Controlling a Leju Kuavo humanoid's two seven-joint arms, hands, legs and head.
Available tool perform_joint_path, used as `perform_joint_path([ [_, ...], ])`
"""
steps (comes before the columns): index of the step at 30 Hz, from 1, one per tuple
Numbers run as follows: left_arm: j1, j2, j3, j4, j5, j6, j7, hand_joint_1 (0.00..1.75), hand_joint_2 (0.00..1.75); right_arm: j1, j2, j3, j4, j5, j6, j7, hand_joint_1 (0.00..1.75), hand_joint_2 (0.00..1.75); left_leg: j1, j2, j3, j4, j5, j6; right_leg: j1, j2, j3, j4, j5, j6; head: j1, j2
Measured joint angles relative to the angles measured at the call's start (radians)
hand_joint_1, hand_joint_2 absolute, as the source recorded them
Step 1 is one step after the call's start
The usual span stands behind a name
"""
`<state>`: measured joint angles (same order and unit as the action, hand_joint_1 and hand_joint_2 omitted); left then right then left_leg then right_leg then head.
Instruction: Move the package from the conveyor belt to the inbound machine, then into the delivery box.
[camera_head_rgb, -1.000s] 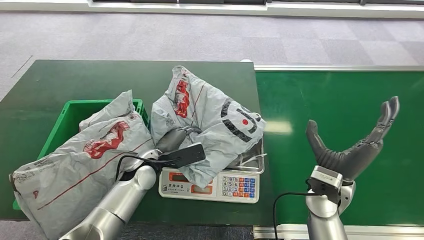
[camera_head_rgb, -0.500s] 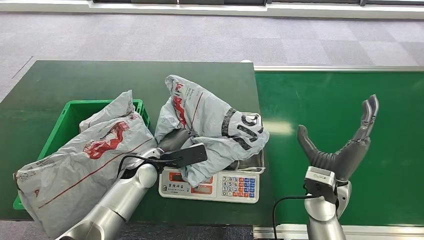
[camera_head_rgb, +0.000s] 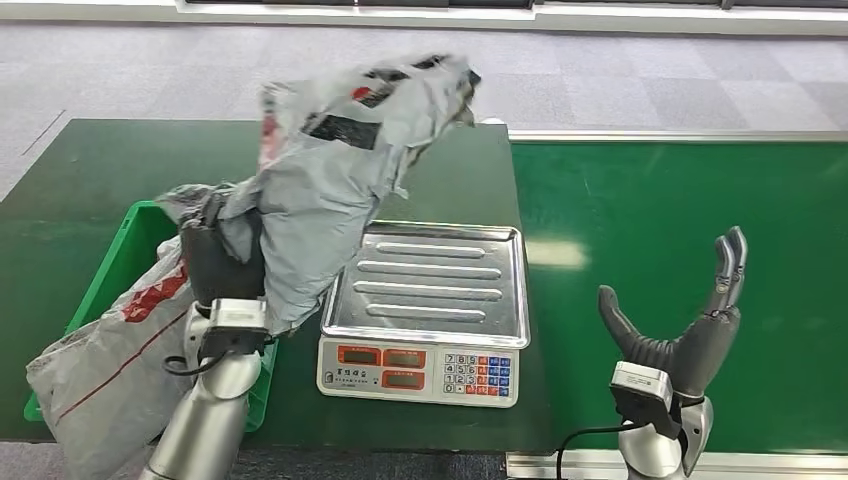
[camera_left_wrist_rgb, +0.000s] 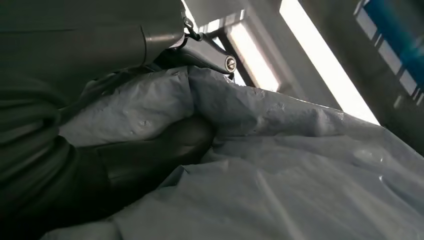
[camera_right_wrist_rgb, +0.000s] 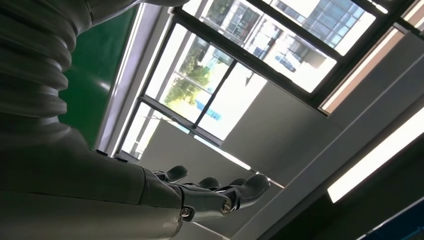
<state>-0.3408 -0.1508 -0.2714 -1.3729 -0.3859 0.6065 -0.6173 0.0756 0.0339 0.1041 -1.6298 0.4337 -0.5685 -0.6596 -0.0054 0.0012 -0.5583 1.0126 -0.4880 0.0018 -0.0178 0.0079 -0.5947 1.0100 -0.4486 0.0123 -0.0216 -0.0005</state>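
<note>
Lifted off the scale (camera_head_rgb: 430, 290), crumpled grey package (camera_head_rgb: 330, 170) (red-black print) gripped by left hand (camera_head_rgb: 215, 262), right hand (camera_head_rgb: 690, 320) spread, empty.

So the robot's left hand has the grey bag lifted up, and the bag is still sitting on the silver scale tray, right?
Not quite. The left hand does hold the grey bag up, but the head view shows the scale tray bare: the bag hangs in the air, between the green bin and the scale, no longer on the tray.

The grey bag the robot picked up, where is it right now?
In the head view the grey bag is up in the air in the robot's left hand, between the scale and the green box.
</note>
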Motion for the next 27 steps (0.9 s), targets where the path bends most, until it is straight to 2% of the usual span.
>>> perform_joint_path([
  [2,0.046,0.004,0.027,-0.11,-0.028,0.063,-0.037,1.75,1.75,0.013,0.002,-0.01,-0.005,-0.003,-0.001,-0.003,0.0,1.75,0.0,-0.001,0.0,0.0,0.0,0.0,0.0,-0.001,0.0,0.0,-0.001,0.0,0.0,0.0],
  [4,0.085,0.001,0.066,-0.196,-0.082,0.084,-0.068,1.75,1.75,0.022,0.005,-0.019,-0.01,-0.003,0.001,-0.004,0.0,1.75,0.0,-0.001,0.0,0.0,0.0,0.0,0.0,-0.001,0.0,0.0,-0.001,0.0,0.0,0.0],
  [6,0.114,-0.01,0.121,-0.259,-0.176,0.089,-0.053,1.75,1.75,0.03,0.009,-0.028,-0.015,0.002,0.005,-0.002,0.0,1.75,0.0,-0.001,0.0,0.0,0.0,0.0,0.0,-0.001,0.001,0.0,-0.001,0.0,0.0,0.0],
  [8,0.134,-0.017,0.183,-0.292,-0.293,0.087,0.053,1.75,1.75,0.038,0.013,-0.037,-0.022,0.013,0.009,0.003,0.0,1.75,0.0,-0.001,0.001,0.0,0.0,0.0,0.0,-0.001,0.001,0.0,-0.001,0.0,0.0,0.0],
  [11,0.155,0.003,0.254,-0.292,-0.406,0.066,0.295,1.75,1.75,0.058,0.022,-0.053,-0.042,0.03,0.016,0.012,0.0,1.75,0.0,-0.001,0.001,0.0,0.0,0.0,0.0,-0.001,0.001,0.0,-0.001,0.0,0.0,0.0],
  [13,0.167,0.018,0.289,-0.285,-0.438,0.058,0.377,1.75,1.75,0.069,0.029,-0.063,-0.054,0.037,0.019,0.015,0.0,1.75,0.001,-0.001,0.001,0.0,0.001,-0.001,0.001,-0.001,0.001,0.0,-0.001,-0.001,0.0,0.0],
  [15,0.175,0.026,0.311,-0.279,-0.477,0.041,0.419,1.75,1.75,0.075,0.034,-0.071,-0.064,0.046,0.024,0.019,0.0,1.75,0.001,-0.001,0.001,0.0,0.001,-0.001,0.001,-0.001,0.002,0.0,-0.001,-0.001,0.0,0.0],
  [18,0.191,0.035,0.347,-0.263,-0.556,-0.025,0.533,1.75,1.75,0.086,0.046,-0.084,-0.082,0.065,0.043,0.034,0.0,1.75,0.001,-0.001,0.002,0.0,0.001,-0.001,0.001,-0.001,0.002,0.0,-0.001,-0.001,0.0,0.0],
  [19,0.197,0.039,0.362,-0.254,-0.581,-0.061,0.573,1.65,1.75,0.09,0.049,-0.088,-0.089,0.07,0.05,0.04,0.0,1.75,0.001,-0.001,0.002,0.0,0.001,-0.001,0.001,-0.001,0.002,0.0,-0.001,-0.001,0.0,0.0],
  [22,0.205,0.052,0.406,-0.213,-0.646,-0.2,0.658,0.36,1.75,0.096,0.056,-0.102,-0.099,0.079,0.07,0.051,0.0,1.75,0.001,-0.001,0.001,0.0,0.001,-0.001,0.001,-0.001,0.002,0.0,-0.001,-0.001,0.0,0.0],
  [23,0.205,0.057,0.417,-0.197,-0.664,-0.236,0.672,0.02,1.75,0.096,0.056,-0.105,-0.1,0.08,0.074,0.052,0.0,1.75,0.001,-0.001,0.001,0.0,0.001,-0.001,0.001,-0.001,0.002,0.0,-0.001,-0.001,0.0,0.0],
  [25,0.205,0.064,0.436,-0.165,-0.679,-0.275,0.678,0.0,1.75,0.097,0.057,-0.108,-0.1,0.081,0.077,0.052,0.0,1.75,0.001,-0.001,0.001,0.0,0.001,-0.001,0.001,-0.001,0.002,0.0,-0.001,-0.001,0.0,0.0],
  [27,0.202,0.067,0.448,-0.136,-0.632,-0.281,0.646,0.0,1.75,0.097,0.057,-0.109,-0.1,0.079,0.078,0.052,0.0,1.75,0.001,-0.001,0.001,0.0,0.001,-0.001,0.001,-0.001,0.002,0.0,-0.001,-0.001,0.0,0.0],
])
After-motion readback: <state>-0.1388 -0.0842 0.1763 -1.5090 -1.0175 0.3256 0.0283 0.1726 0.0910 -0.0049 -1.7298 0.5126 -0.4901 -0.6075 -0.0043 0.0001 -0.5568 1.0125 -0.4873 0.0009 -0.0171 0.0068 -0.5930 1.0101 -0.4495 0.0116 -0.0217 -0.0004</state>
